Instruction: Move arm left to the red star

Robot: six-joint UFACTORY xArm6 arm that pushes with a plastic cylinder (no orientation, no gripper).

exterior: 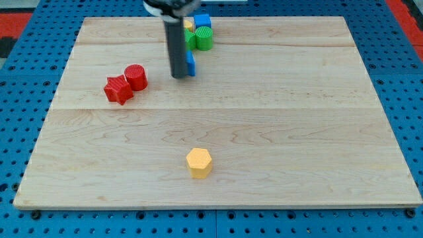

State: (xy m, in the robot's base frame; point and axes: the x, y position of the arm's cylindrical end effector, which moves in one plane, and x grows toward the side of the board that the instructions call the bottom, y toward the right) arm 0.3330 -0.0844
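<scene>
On the tabletop (277, 132), my tip (178, 76) touches a blue block (191, 64); no claw shows. One red star (118, 89) lies left, touching one red cylinder (136, 77). One yellow hexagon (199, 162) sits below.

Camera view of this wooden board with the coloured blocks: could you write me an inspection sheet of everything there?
Surface: pale wooden board, lying flat on a blue perforated base.
Job's things: red star-shaped block at the view's left, touching a red cylinder block on its upper right.
Clutter: yellow hexagonal block alone near the view's bottom; green cylinder block, blue block, a partly hidden yellow block and another blue block clustered at the view's top.
Grippers: none; the dark rod ends in my tip, right of the red star, against the lower blue block.
Cables: nothing seen.
Surroundings: red strip in the top-left corner.
</scene>
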